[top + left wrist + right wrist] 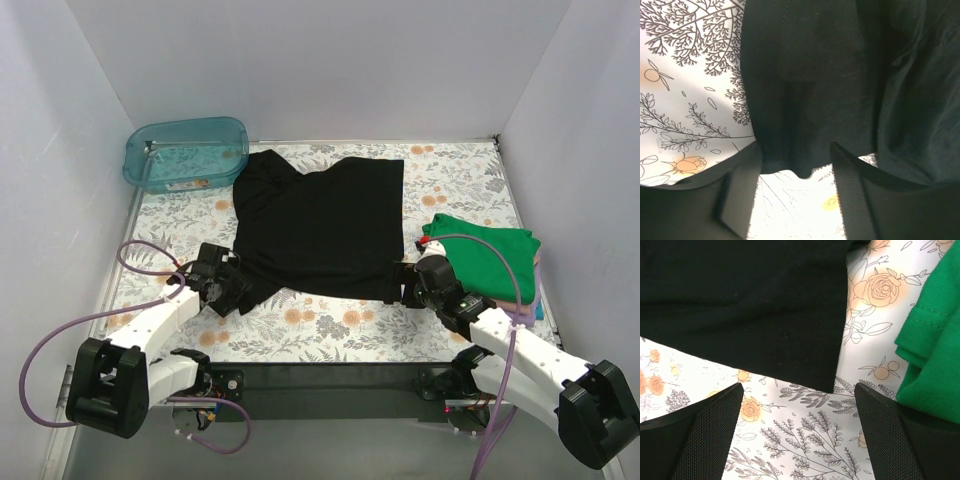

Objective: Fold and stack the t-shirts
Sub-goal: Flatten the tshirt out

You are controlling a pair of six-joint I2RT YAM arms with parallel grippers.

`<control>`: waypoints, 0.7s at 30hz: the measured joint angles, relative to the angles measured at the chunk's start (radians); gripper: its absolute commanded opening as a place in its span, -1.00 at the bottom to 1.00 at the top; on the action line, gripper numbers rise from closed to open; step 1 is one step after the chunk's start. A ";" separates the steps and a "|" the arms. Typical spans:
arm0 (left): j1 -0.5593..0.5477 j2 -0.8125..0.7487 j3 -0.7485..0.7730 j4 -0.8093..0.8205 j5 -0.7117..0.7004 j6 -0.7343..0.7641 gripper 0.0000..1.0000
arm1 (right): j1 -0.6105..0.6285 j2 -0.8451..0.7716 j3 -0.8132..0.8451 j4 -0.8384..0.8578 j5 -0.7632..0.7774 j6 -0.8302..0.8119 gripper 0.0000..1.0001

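A black t-shirt [320, 225] lies spread on the floral table, partly folded. My left gripper [238, 283] is closing at the shirt's near left corner; in the left wrist view the black hem [805, 100] reaches between the half-open jaws [796, 155]. My right gripper [402, 284] is open at the near right corner; the black corner [790, 340] lies just ahead of its open fingers [799, 395]. A folded green t-shirt [492, 258] tops a stack at the right, with pink and lavender edges beneath. The green cloth [935, 355] also shows in the right wrist view.
A teal plastic tub [186, 152] stands at the back left, touching the shirt's sleeve area. White walls enclose the table on three sides. A dark strip runs along the near edge [330, 378].
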 measured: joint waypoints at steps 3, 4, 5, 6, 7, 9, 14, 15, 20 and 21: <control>-0.009 0.026 0.007 0.007 -0.017 -0.005 -0.08 | 0.000 0.018 0.000 0.000 0.011 0.000 0.97; -0.012 0.036 0.011 0.006 -0.023 -0.005 -0.08 | 0.000 0.019 0.000 0.000 0.014 0.000 0.97; -0.016 0.049 0.019 0.005 -0.028 -0.006 -0.08 | 0.000 0.020 0.000 0.000 0.016 0.000 0.97; -0.024 0.066 0.030 0.001 -0.038 -0.008 -0.09 | 0.000 0.021 0.000 0.000 0.017 0.000 0.97; -0.036 0.082 0.043 -0.002 -0.050 -0.010 -0.35 | 0.000 0.021 0.000 0.000 0.018 0.000 0.97; -0.063 0.116 0.060 -0.002 -0.085 -0.021 -0.71 | 0.000 0.021 0.000 0.002 0.018 0.000 0.97; -0.101 0.194 0.112 -0.019 -0.133 -0.035 -1.00 | 0.000 0.028 0.000 0.006 0.017 -0.005 0.96; -0.105 0.198 0.117 -0.025 -0.139 -0.039 -1.00 | 0.000 0.034 0.000 0.006 0.016 -0.009 0.96; -0.114 0.187 0.123 -0.064 -0.184 -0.058 -1.00 | 0.020 0.085 0.003 0.001 0.027 -0.028 0.93; -0.114 0.178 0.122 -0.087 -0.202 -0.060 -1.00 | 0.031 0.105 0.010 -0.006 0.038 -0.028 0.91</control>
